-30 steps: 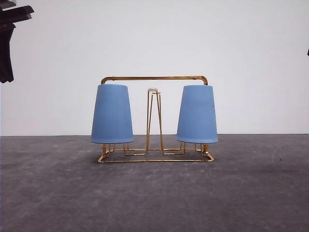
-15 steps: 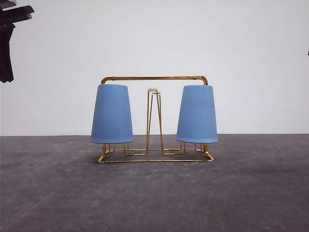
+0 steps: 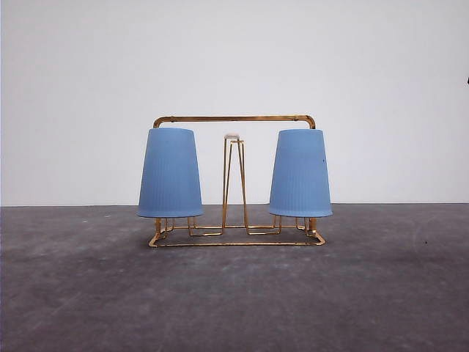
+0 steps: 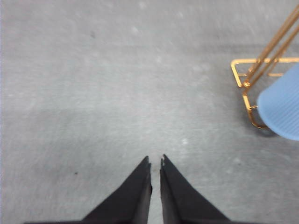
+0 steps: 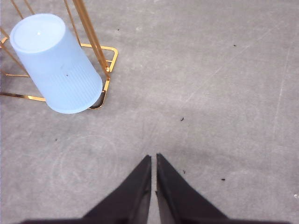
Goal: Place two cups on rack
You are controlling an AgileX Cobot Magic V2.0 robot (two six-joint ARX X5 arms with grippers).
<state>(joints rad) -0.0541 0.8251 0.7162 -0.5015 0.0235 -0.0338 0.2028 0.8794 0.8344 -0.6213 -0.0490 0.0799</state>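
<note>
Two light blue ribbed cups hang upside down on the gold wire rack (image 3: 234,119) in the front view: one cup (image 3: 170,173) at the left end, the other cup (image 3: 300,173) at the right end. Between them stands a bare white-tipped prong (image 3: 232,137). My left gripper (image 4: 155,162) is shut with nothing in it, above bare table, the rack's end (image 4: 247,84) and a cup (image 4: 281,107) off to one side. My right gripper (image 5: 153,157) is shut and empty too, apart from the other cup (image 5: 55,64) on the rack (image 5: 100,51).
The grey table (image 3: 234,293) stretches wide in front of the rack and on both sides. A plain white wall (image 3: 234,59) stands behind it.
The dark left arm that showed at the front view's upper left corner has left that view. The cups and the rack have not moved.
</note>
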